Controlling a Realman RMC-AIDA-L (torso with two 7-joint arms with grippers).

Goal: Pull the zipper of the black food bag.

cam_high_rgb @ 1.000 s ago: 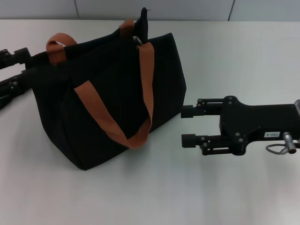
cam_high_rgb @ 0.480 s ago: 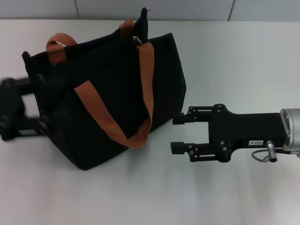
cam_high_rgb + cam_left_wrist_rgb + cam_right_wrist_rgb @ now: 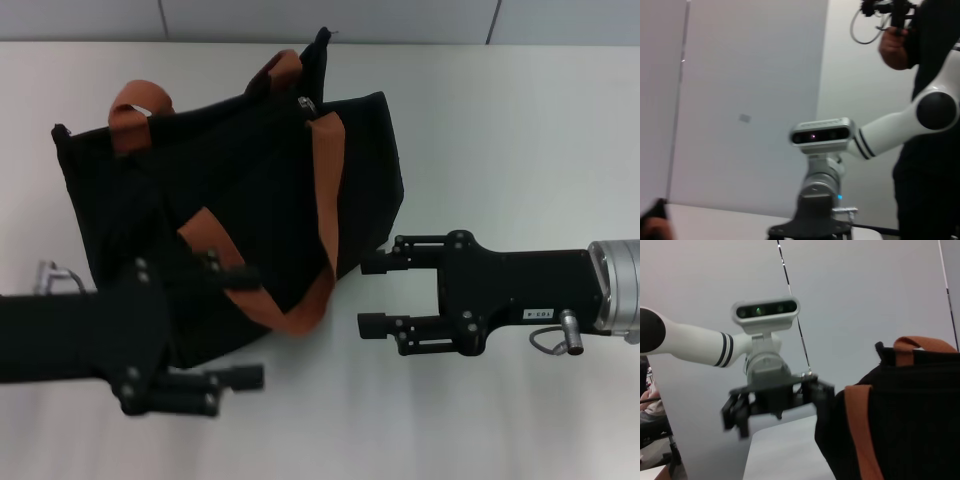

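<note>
One black food bag [image 3: 250,210], upright on the white counter [image 3: 500,130], orange-brown strap handles [image 3: 325,220] draped over its near face. Zipper [image 3: 305,103]: small silver tab at the top edge, far end. Right claw [image 3: 372,295]: fingers apart, beside the bag's right side. Left claw [image 3: 235,325]: fingers apart, against the bag's lower near face.

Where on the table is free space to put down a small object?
Bare table lies beyond the right gripper, right of the black food bag, and along the near edge. Crowded: around the bag, with the left gripper against its front.
</note>
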